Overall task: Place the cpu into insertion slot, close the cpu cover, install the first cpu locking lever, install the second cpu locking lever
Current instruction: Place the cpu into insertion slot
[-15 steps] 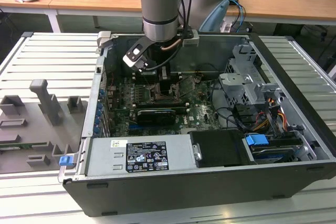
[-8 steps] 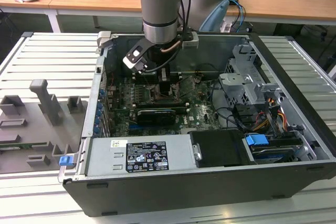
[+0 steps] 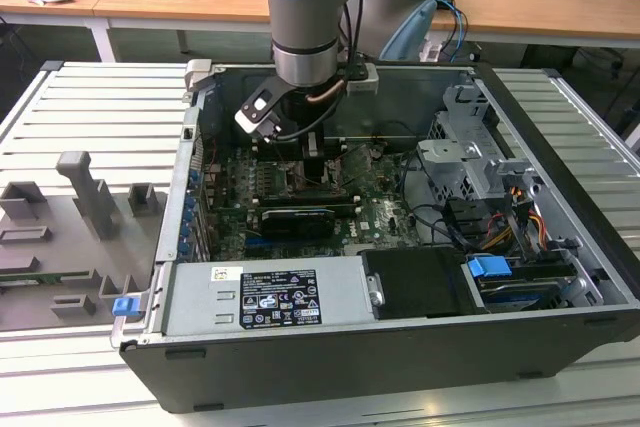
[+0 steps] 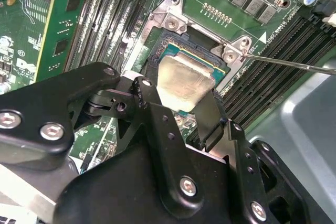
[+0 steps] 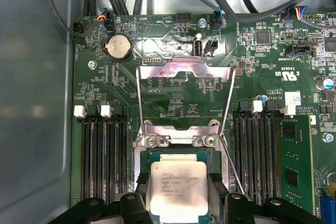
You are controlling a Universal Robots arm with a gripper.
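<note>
Starting from the exterior view's left, grey fixtures [image 3: 85,197] are seen on the counter [image 3: 90,117], well apart from the fingers [image 4: 211,116]. Next comes the open case [image 3: 330,347], where the arm [image 3: 305,17] is seen reaching down over the motherboard [image 3: 385,212]. A drive cage [image 3: 470,162] is found at the exterior view's right.

In both wrist views the cpu [image 4: 184,82] [image 5: 177,187] is held between the fingers, which are clamped on two opposite edges, directly over the socket [image 4: 176,45]. Whether it is seated cannot be told. The cover [image 5: 184,72] is folded back just beyond the fingers, and a thin lever [image 4: 286,63] is swung clear beside them.

The chip is best kept flat and squared to the socket frame, and set straight down without sliding. The clamp should be eased only once the chip lies flush.
</note>
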